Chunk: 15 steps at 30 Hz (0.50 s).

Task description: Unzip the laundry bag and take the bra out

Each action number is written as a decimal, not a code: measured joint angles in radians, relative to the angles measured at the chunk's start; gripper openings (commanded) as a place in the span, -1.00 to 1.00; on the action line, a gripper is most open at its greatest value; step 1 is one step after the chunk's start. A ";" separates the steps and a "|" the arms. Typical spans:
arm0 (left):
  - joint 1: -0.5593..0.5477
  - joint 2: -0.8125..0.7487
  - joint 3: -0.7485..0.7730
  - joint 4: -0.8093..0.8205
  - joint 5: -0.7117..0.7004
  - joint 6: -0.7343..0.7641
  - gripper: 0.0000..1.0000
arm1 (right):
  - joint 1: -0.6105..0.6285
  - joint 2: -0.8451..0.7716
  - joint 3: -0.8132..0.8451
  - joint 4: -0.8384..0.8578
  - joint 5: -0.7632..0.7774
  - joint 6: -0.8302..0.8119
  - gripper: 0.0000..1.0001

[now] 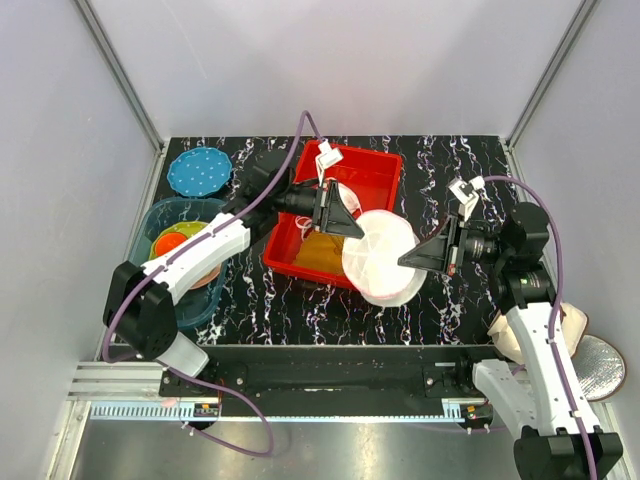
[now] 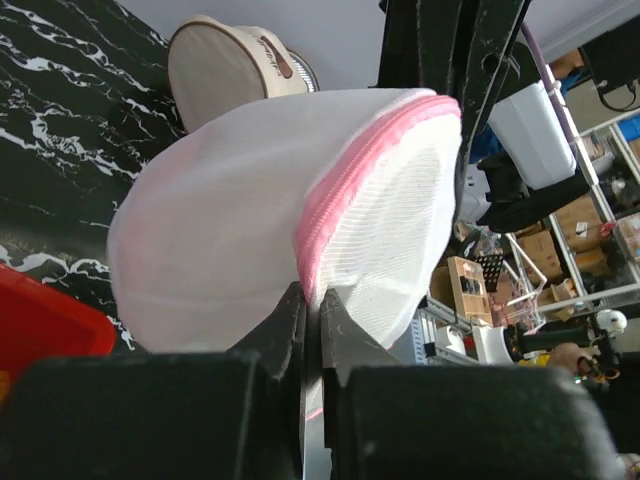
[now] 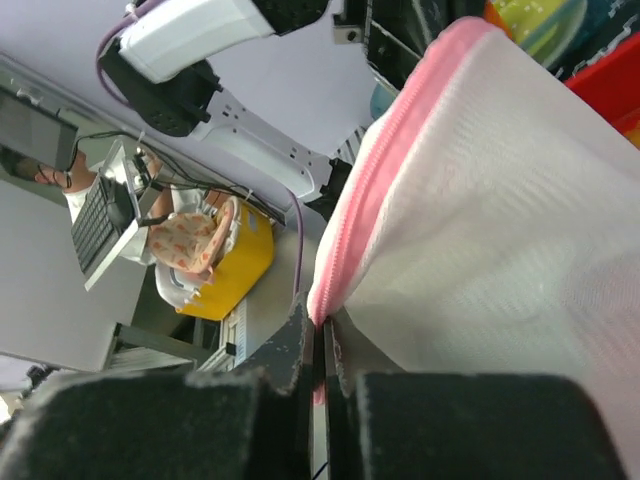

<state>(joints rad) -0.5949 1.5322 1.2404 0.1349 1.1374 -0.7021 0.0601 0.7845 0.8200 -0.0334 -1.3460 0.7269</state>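
Held clear of the table [image 1: 440,300], above the near right corner of the red bin [image 1: 385,165]: the laundry bag [image 1: 380,258], pinned at two opposite edges. Left gripper [image 2: 312,305] pinched onto the pink zipper edging [image 2: 345,165], jaws nearly together with only the seam between them. Right gripper [image 3: 322,325] clamped the same way on pink edging at the other side, jaws all but closed. No gap to cross for either arm, both already on the bag, the left at its far-left rim and the right at its near-right rim. No real long axis on a round pouch; the line that matters runs diagonally from grip to grip, with the pink seam curving along the rim between them. Zipper pull not visible in any view, so no telling which arm sits closer to it; probably the thing to find before any unzipping. Bra not separately visible, presumably inside, at most a faint pink tint through the mesh in the left wrist view. Mustard-yellow cloth [image 1: 318,250] lying in the bin just beside and below the bag, apart from both grips.
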 measured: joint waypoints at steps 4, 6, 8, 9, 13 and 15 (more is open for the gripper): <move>0.006 0.001 0.012 -0.066 -0.033 0.037 -1.00 | -0.001 0.026 0.016 -0.147 0.055 -0.076 0.99; 0.004 0.000 0.037 -0.150 -0.103 0.071 -1.00 | 0.000 0.048 0.035 -0.231 0.156 -0.123 0.99; 0.002 -0.003 0.057 -0.223 -0.183 0.093 -1.00 | 0.000 0.069 0.056 -0.312 0.274 -0.151 1.00; 0.000 -0.008 0.069 -0.269 -0.243 0.096 -1.00 | 0.000 0.074 0.061 -0.344 0.343 -0.159 0.99; 0.006 -0.051 0.084 -0.395 -0.477 0.071 -1.00 | 0.000 0.056 0.062 -0.432 0.558 -0.159 0.99; 0.008 -0.079 0.084 -0.432 -0.577 0.033 -1.00 | 0.000 0.027 0.051 -0.447 0.636 -0.143 0.99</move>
<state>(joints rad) -0.5865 1.4536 1.3247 -0.2970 0.5606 -0.6689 0.0601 0.8112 0.8707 -0.4808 -0.7097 0.5835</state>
